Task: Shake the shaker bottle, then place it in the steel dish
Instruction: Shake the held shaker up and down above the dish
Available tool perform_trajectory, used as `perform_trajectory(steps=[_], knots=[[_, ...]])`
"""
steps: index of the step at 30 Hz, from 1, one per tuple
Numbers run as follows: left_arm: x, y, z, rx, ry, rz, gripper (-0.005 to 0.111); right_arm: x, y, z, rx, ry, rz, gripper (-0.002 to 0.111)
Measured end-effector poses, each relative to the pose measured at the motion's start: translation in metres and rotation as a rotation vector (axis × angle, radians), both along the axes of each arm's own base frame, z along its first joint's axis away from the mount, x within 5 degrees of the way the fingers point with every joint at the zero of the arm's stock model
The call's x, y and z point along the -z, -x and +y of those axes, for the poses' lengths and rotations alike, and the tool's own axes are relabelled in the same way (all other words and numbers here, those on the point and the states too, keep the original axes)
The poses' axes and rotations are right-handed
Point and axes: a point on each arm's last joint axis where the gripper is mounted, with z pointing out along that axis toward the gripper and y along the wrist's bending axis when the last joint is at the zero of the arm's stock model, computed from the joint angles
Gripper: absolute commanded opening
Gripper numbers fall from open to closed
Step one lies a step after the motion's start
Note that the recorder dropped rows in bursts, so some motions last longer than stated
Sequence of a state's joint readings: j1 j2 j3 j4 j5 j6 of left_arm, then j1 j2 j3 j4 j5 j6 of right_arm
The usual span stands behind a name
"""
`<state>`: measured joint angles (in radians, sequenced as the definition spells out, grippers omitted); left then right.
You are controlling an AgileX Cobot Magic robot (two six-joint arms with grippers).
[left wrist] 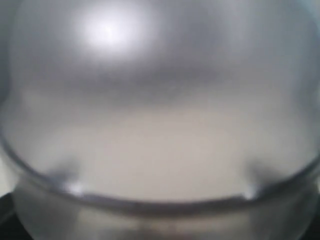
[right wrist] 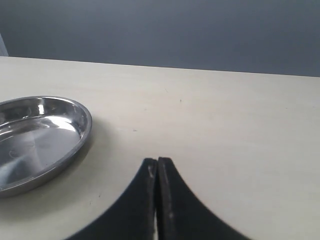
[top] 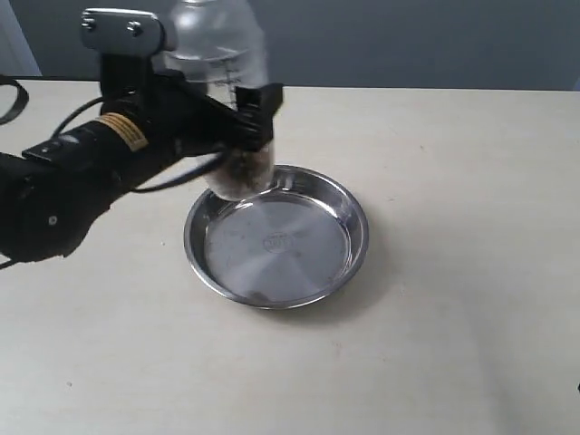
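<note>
The clear shaker bottle (top: 231,100) is held upright in the air, with its black scale showing and brown bits at its bottom, over the far left rim of the steel dish (top: 344,204). My left gripper (top: 246,118) is shut on the bottle's middle. In the left wrist view the frosted dome of the bottle (left wrist: 160,100) fills the frame and hides the jaws. The steel dish (right wrist: 75,112) shows again in the right wrist view, empty, off to one side of my right gripper (right wrist: 157,161), which is shut with nothing in it above the table.
The dish rests on a pale beige table (top: 453,317). A grey wall (top: 408,41) stands behind the table's far edge. The left arm's black body and cable (top: 72,181) stretch over the table's left side.
</note>
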<state>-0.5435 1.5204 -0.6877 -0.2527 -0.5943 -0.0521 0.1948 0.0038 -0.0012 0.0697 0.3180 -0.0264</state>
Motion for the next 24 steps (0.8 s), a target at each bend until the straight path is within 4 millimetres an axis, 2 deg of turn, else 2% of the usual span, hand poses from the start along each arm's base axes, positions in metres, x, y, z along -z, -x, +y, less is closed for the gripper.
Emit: perform_trajectory(steps=[2,4,6,11,12,16,18,21,23,24], knots=[[-0.001,0.002,-0.006,0.069,0.005,-0.01,0.0,0.0,0.0,0.0,0.0,0.0,0.0,-0.001],[-0.003,0.016,-0.027,0.282,-0.076,-0.063,0.0,0.0,0.0,0.0,0.0,0.0,0.0,-0.001],[-0.003,0.024,-0.037,0.377,-0.146,-0.089,0.0,0.0,0.0,0.0,0.0,0.0,0.0,-0.001],[0.001,0.002,-0.005,0.056,-0.045,0.028,0.0,0.0,0.0,0.0,0.0,0.0,0.0,-0.001],[0.001,0.003,-0.007,0.074,-0.051,0.023,0.0,0.0,0.0,0.0,0.0,0.0,0.0,-0.001],[-0.004,0.024,-0.037,0.331,-0.184,-0.103,0.0,0.0,0.0,0.0,0.0,0.0,0.0,-0.001],[-0.004,0.019,-0.031,0.254,-0.178,-0.102,0.0,0.0,0.0,0.0,0.0,0.0,0.0,-0.001],[-0.003,0.002,-0.008,0.04,-0.087,-0.06,0.0,0.0,0.0,0.0,0.0,0.0,0.0,-0.001],[-0.013,0.0,-0.004,0.03,-0.088,-0.129,0.0,0.0,0.0,0.0,0.0,0.0,0.0,-0.001],[-0.026,0.002,-0.007,0.068,-0.096,-0.193,0.0,0.0,0.0,0.0,0.0,0.0,0.0,-0.001]])
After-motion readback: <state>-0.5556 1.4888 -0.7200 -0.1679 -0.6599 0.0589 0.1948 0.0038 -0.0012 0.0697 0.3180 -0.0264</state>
